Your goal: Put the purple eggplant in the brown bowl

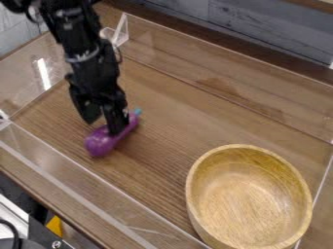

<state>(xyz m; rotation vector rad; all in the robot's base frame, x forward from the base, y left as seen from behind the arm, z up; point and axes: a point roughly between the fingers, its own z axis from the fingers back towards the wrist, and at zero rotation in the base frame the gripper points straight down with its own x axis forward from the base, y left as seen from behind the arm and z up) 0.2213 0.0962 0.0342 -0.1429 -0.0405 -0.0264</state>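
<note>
Wood-grain worktop [196, 107] behind clear panels: the purple eggplant [109, 138] is seen left of centre, straddled by the spread-open fingers [117, 117] of the gripper [104, 118]; the brown bowl [248, 204] is placed lower right.

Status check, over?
Gripper open, fingers straddling small glossy purple eggplant, not gripped. Large light-brown wooden bowl empty. Nothing between them.
</note>
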